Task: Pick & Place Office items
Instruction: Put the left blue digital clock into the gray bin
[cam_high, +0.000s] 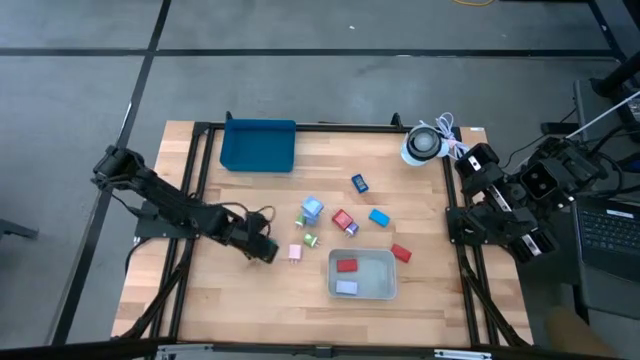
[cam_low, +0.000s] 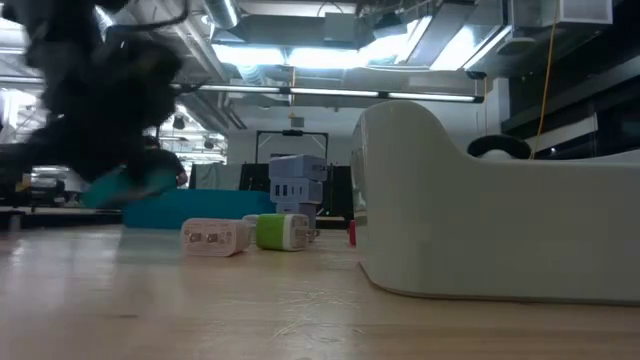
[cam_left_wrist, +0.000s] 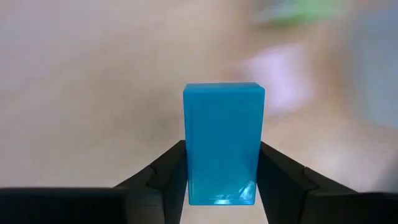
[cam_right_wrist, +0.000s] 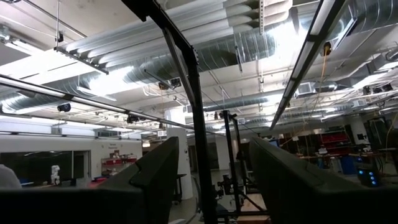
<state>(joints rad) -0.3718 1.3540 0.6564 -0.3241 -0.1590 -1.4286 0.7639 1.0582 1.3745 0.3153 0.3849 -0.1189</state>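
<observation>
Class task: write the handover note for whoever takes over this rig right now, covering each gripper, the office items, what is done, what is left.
Left gripper: shut on a light blue block, above the table's left-front area.
Right gripper: open, parked at the table's right edge, pointing up into the room.
Done: a red piece and a pale piece lie in the white bin.
Left: the loose pieces mid-table, plus the held block.

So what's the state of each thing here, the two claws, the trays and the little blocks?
Left gripper: shut on light blue block, above the table.
Right gripper: open, empty, raised at the table's right edge.
White tray: holds a red and a pale piece.
Dark blue tray: empty.
Loose pieces: lying on the table.
</observation>
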